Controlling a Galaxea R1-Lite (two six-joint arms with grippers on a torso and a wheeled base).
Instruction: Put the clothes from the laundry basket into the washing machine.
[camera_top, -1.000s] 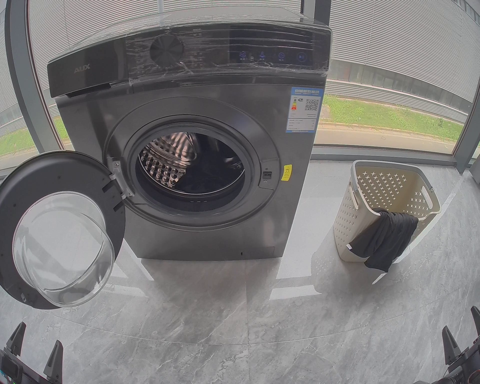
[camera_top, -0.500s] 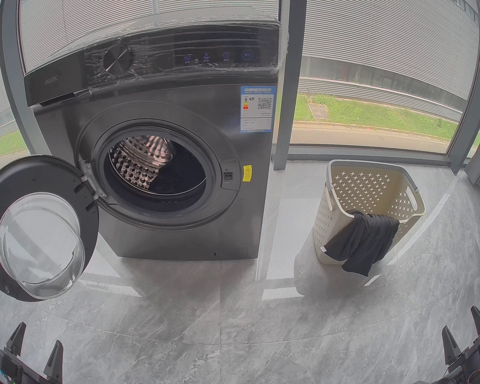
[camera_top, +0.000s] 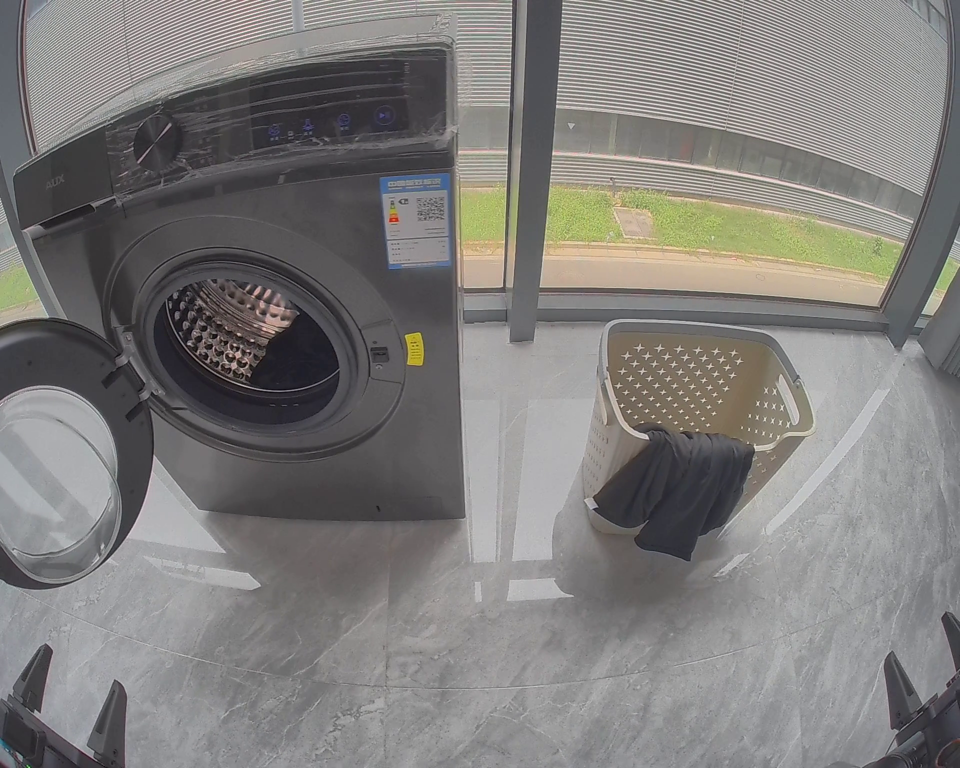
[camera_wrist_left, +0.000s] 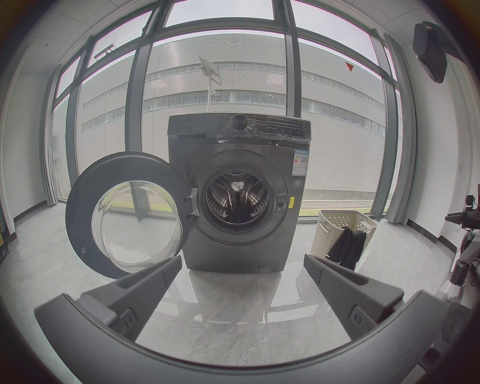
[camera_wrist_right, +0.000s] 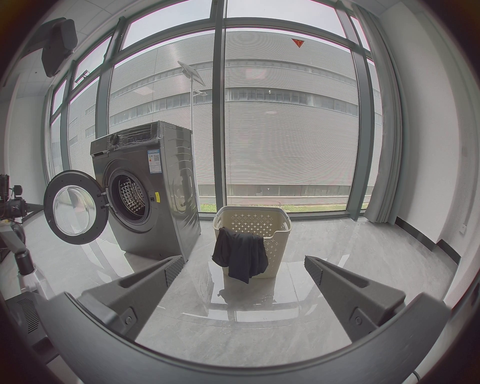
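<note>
Washing machine door (camera_top: 62, 470) partly off-frame

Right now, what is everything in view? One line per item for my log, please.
washing machine: one, dark grey, on the floor at the robot's left, in front of the window
door: one, dark rim with clear glass, swung open toward the robot's left
drum: one, silver metal, inside the open machine
laundry basket: one, cream, perforated, on the floor right of the machine
garment: one, black, draped over the basket's near rim
floor: grey marble tiles
window: glass wall behind machine and basket
left gripper: one, black, open, low at left
right gripper: one, black, open, low at right
</note>
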